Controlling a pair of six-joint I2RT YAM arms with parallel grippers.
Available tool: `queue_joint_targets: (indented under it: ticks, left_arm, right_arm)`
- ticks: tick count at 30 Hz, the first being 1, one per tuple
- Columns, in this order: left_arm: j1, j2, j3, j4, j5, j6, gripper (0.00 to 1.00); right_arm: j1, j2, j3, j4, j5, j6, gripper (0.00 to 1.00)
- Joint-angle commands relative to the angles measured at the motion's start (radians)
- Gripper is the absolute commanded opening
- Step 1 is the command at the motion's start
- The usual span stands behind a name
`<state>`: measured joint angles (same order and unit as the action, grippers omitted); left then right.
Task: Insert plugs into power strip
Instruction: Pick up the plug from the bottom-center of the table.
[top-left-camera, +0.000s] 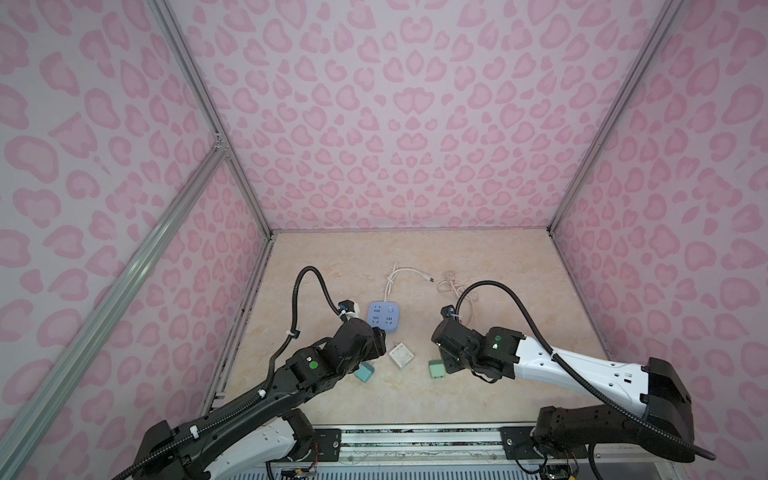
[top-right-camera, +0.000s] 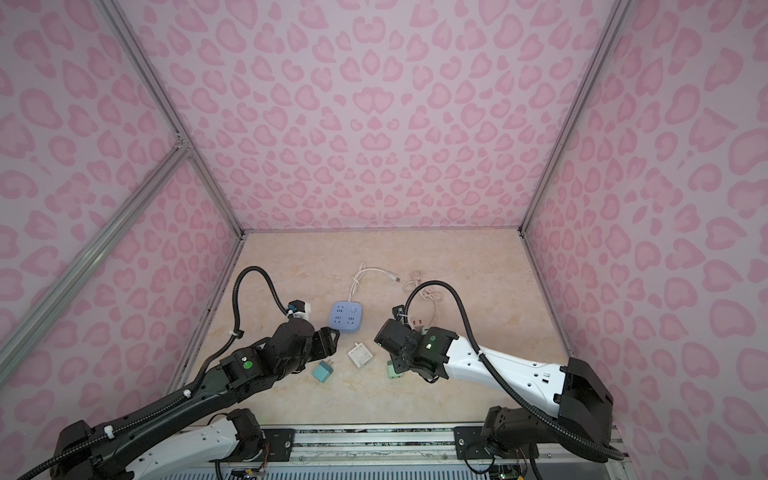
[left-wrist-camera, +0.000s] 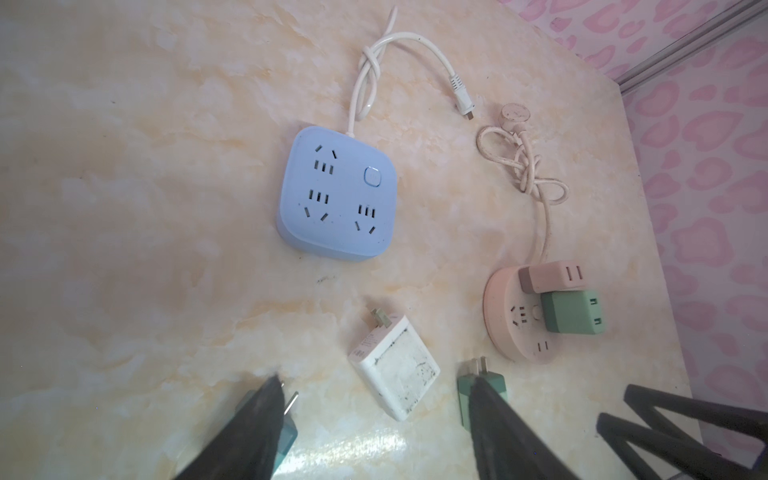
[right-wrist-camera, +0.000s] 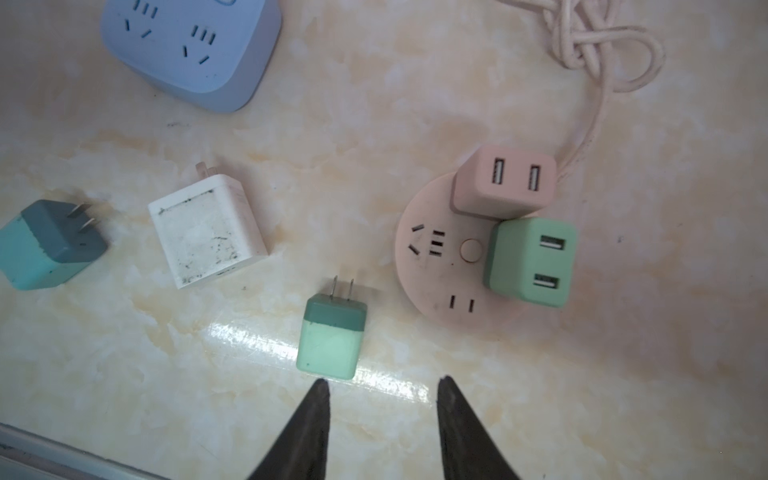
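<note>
Beige marble-patterned tabletop (top-left-camera: 332, 257), glossy, with a bright glare patch (right-wrist-camera: 257, 338) in the right wrist view and a small dark scuff (left-wrist-camera: 325, 279) in the left wrist view. Boxed in on three sides by pale walls (top-left-camera: 395, 124) printed with pink heart-like blotches. Aluminium struts (top-left-camera: 208, 108) at both back corners, one more slanting across the left wall. Metal rail (top-left-camera: 415, 440) along the near edge of the tabletop, in both top views.

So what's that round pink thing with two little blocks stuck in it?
The round pink power strip is a flat, matte plastic-looking disc lying flat on the table, with a round button in the middle. A pinkish-tan plug and a mint green plug stand plugged into it, ports facing up; two sockets are free. A knotted pink cord runs from its edge.
</note>
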<state>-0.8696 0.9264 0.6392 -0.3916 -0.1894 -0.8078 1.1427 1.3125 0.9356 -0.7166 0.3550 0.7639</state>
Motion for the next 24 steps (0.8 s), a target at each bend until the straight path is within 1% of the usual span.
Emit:
queue_joint_targets:
  ticks: [1,6,8,12,14,20,24]
  left_arm:
    - [0.001,-0.004,0.005,0.002,0.017,0.021,0.72]
    - [0.001,-0.009,-0.01,-0.002,-0.003,0.024,0.71]
    - [0.001,-0.006,-0.006,-0.006,-0.001,0.024,0.71]
    - [0.001,-0.006,-0.004,-0.008,0.004,0.021,0.71]
    - [0.001,-0.007,-0.005,-0.008,0.006,0.021,0.71]
    - [0.001,0.006,-0.008,-0.004,0.016,0.018,0.71]
    - [0.001,0.017,-0.008,0.0,0.016,0.018,0.7]
  right_arm:
    - [0.026,0.033,-0.019,0.051,0.029,0.088,0.42]
    - [0.037,0.13,-0.012,0.075,-0.022,0.104,0.42]
    - [0.04,0.163,-0.007,0.089,-0.044,0.096,0.45]
    - [0.04,0.183,-0.024,0.152,-0.097,0.087,0.51]
    - [0.04,0.197,-0.021,0.151,-0.102,0.086,0.52]
    - [0.038,0.257,0.016,0.079,-0.074,0.095,0.53]
    - [0.038,0.279,0.015,0.088,-0.08,0.103,0.53]
